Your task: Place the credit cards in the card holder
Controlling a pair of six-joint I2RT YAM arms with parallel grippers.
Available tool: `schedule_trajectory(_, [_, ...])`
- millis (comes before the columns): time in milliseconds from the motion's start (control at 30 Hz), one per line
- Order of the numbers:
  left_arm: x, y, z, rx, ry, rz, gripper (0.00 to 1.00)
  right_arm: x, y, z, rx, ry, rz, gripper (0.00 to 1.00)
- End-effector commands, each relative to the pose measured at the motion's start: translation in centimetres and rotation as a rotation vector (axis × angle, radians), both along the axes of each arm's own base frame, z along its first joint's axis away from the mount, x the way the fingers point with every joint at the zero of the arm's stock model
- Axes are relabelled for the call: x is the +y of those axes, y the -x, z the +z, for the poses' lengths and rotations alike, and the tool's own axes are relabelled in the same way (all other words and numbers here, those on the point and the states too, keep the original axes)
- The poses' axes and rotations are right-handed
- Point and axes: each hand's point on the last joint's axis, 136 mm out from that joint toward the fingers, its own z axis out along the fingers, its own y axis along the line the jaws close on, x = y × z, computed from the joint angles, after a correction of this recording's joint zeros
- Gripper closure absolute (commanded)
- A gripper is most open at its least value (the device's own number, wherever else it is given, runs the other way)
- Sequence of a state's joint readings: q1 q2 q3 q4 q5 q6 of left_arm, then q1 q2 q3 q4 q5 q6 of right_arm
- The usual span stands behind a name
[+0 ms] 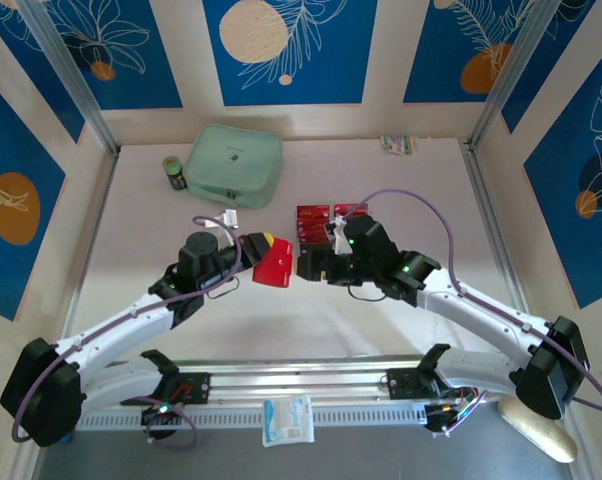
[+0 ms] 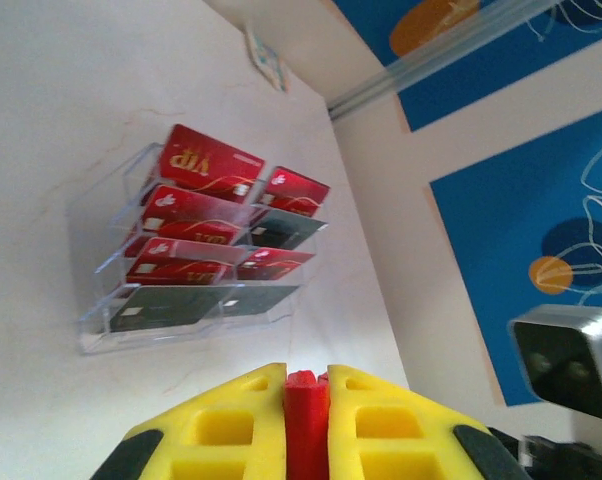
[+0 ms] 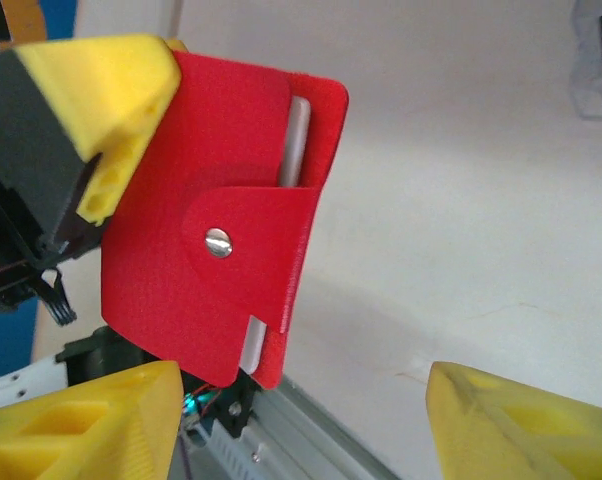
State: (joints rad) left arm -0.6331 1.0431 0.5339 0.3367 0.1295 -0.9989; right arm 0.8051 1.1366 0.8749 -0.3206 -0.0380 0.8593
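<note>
Near the middle of the table (image 1: 436,215), we see the left gripper (image 2: 306,380) clamped on the card holder (image 3: 211,200) (snap tab folded over its front). The right gripper (image 3: 301,420) is spread wide just beside it. The credit cards (image 2: 209,160) sit in a clear tray (image 2: 89,335).

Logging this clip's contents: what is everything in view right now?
card holder: one, red, closed, held in the left pincer
credit cards: several, red and dark, in the tray
tray: one, clear, mid-table
zip case: one, mint green, far left
small container: one, dark green, beside the zip case
left pincer: one, yellow, shut on the card holder
right pincer: one, yellow, open, facing the card holder
</note>
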Motion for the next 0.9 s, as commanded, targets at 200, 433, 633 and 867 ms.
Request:
schedule_trajectory(200, [0.8, -0.4, -0.3, 0.025, 0.005, 0.076, 1.0, 3.1, -2.3, 0.0, -0.091, 0.169, -0.027, 0.32])
schedule_trajectory(433, [0.5, -0.3, -0.2, 0.02, 0.001, 0.074, 1.0, 5.0, -3.4, -1.9, -0.09, 0.249, -0.028, 0.33])
schedule_trajectory(633, [0.6, -0.3, -0.1, 0.016, 0.001, 0.078, 1.0, 3.0, -3.8, -6.0, -0.063, 0.415, -0.097, 0.5])
schedule_trajectory(867, [0.4, -0.3, 0.0, 0.016, -0.003, 0.071, 1.0, -0.4, -2.9, -10.0, -0.001, 0.488, -0.161, 0.95])
